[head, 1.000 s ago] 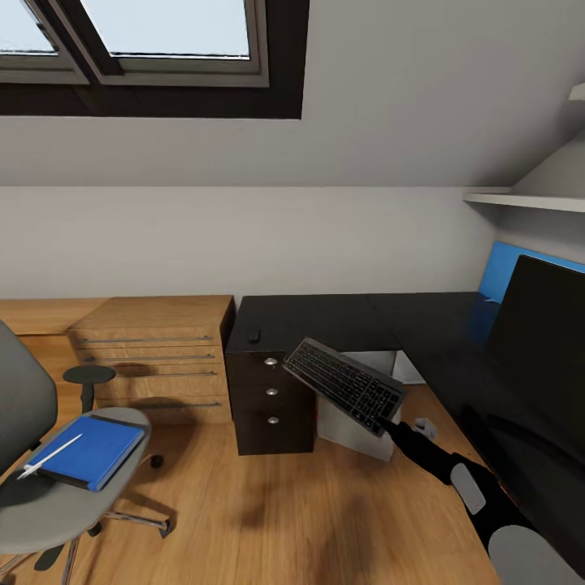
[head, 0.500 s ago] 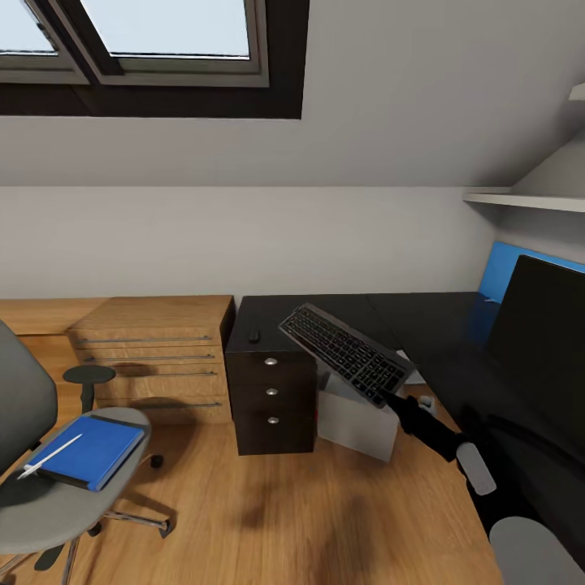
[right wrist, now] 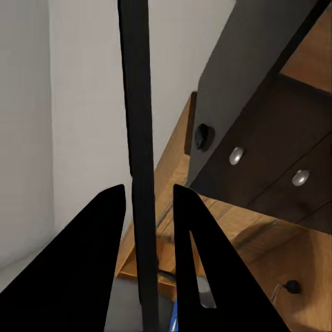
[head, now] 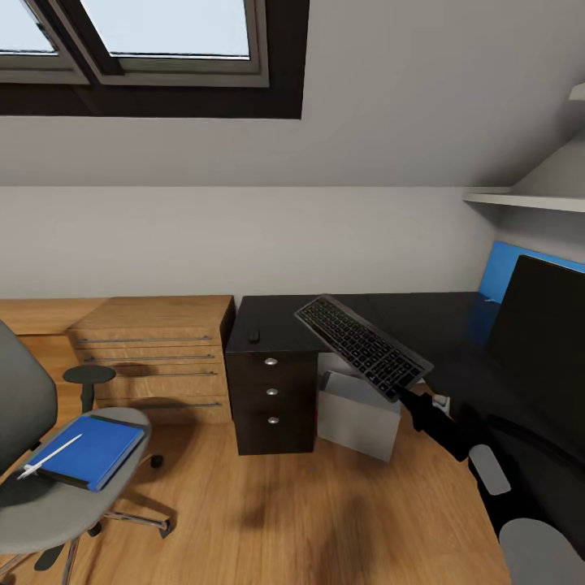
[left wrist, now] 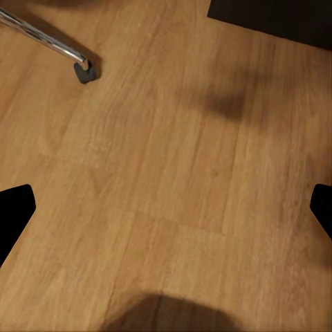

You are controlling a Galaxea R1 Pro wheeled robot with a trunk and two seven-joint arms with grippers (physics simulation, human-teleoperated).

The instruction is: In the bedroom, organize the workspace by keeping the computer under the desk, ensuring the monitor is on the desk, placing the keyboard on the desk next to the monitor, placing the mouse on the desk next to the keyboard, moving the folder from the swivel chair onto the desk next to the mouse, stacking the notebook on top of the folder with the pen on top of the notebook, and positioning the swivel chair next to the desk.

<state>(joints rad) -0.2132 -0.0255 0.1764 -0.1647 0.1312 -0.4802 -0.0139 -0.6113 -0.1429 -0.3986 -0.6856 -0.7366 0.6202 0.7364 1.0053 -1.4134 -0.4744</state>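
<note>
Slim black keyboard (head: 363, 346) pinched by one end in our right jaws, tilted over glossy black tabletop (head: 325, 313); long overhang, could pivot out. Left jaws spread, empty.

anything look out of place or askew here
The keyboard is tilted in mid-air above the desk, pinched at one end by the right gripper. The folder and pen lie on the chair.

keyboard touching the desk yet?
Apart. Head view: the keyboard hangs tilted in the right gripper, raised clear above the desk.
</note>
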